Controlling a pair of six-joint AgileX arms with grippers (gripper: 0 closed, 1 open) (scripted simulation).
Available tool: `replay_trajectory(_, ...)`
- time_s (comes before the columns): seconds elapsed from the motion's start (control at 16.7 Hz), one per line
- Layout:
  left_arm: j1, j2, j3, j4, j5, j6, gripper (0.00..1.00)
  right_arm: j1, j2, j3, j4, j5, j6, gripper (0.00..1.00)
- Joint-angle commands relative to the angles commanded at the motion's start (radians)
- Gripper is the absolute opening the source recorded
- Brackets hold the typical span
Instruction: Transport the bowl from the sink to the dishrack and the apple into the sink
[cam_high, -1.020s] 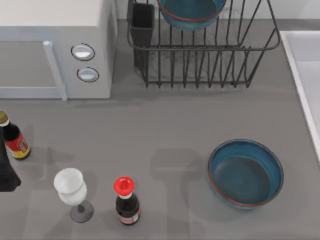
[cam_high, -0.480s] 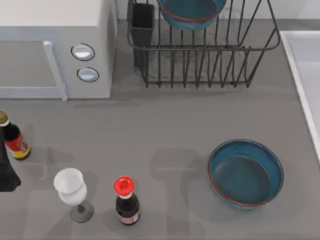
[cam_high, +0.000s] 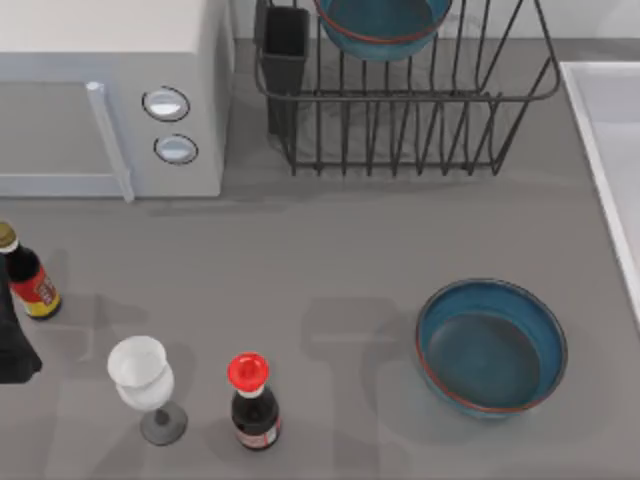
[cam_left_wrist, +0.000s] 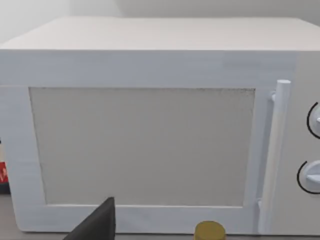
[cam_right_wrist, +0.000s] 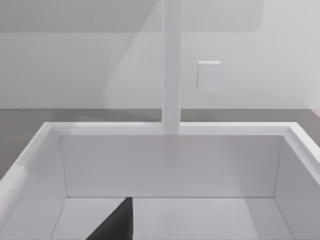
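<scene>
Left gripper (cam_high: 12, 345) parked at table's left edge, bowl (cam_high: 491, 346) near sink (cam_high: 600, 150).

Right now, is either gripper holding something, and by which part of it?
It cannot be told. The left arm sits at the table's left edge, beside the dark red-labelled bottle. The round teal-blue bowl lies free on the grey table.

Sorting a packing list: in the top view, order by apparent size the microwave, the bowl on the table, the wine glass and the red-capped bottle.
1. Microwave, cut off by the frame
2. Bowl
3. Wine glass
4. Red-capped bottle
</scene>
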Motion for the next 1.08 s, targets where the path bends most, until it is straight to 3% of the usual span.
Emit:
replay_trajectory(0.6,0.0,0.0,0.0,0.0,0.0,0.0,1.0,0.021,-0.047,-0.02,-0.047,0.019,-0.001,1.0)
replay_trajectory(0.84,0.0,0.0,0.0,0.0,0.0,0.0,1.0,0.083,-0.252,-0.078,-0.229,0.076,-0.002,1.0)
replay_trajectory(1.08,0.0,0.0,0.0,0.0,0.0,0.0,1.0,0.159,-0.618,-0.15,-0.508,0.148,-0.002,1.0)
